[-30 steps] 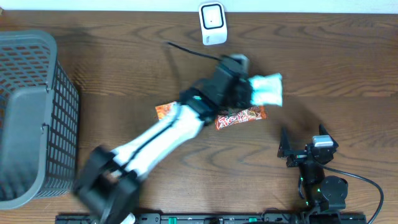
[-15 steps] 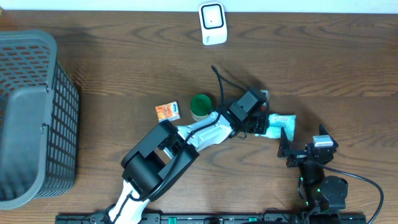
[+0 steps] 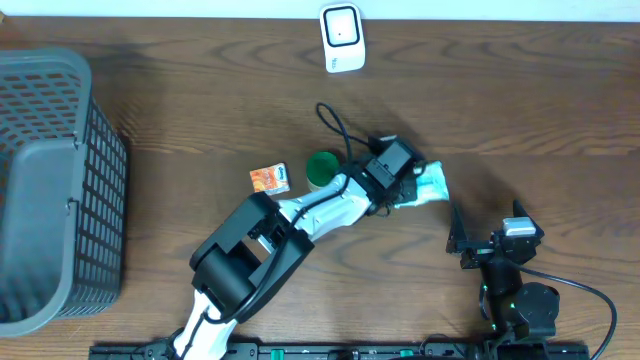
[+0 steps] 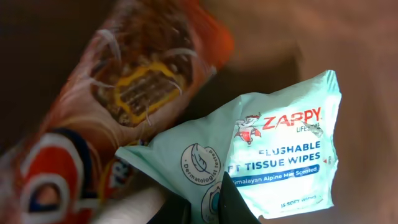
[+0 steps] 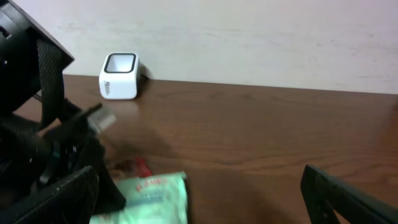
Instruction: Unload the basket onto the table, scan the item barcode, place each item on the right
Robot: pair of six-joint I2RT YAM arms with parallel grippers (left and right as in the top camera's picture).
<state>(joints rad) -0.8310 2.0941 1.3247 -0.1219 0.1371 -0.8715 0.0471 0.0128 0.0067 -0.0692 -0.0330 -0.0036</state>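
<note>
Table (image 3: 200, 90): dark brown wood with a wavy grain; a pale plain wall runs behind it.
Basket (image 3: 100, 200): one, grey plastic with open mesh walls and a rounded rim, at the left edge of the table.
Arms: two; the left one, white with black joints, reaches across the middle, and the right one, black, sits at the near right.
Left gripper (image 3: 410, 188): clenched on a corner of the wipes pack.
Right gripper (image 3: 486, 218): jaws spread wide, nothing between them.
Wipes pack (image 4: 280, 149): one, a soft mint-green plastic pouch, crinkled and glossy, with red and blue print. It is right of the table's centre, near the right gripper and well apart from the scanner; whether it touches the wood cannot be told.
Snack wrapper (image 4: 124, 99): one, shiny orange-red film, long and pillow-shaped, under the pack in the left wrist view.
Scanner (image 3: 341, 38): one, a white rounded block with a dark window, at the far edge.
Green round item (image 3: 322, 168): one, circular, just beside the left arm.
Orange packet (image 3: 270, 178): one, small and square, left of the green item.
</note>
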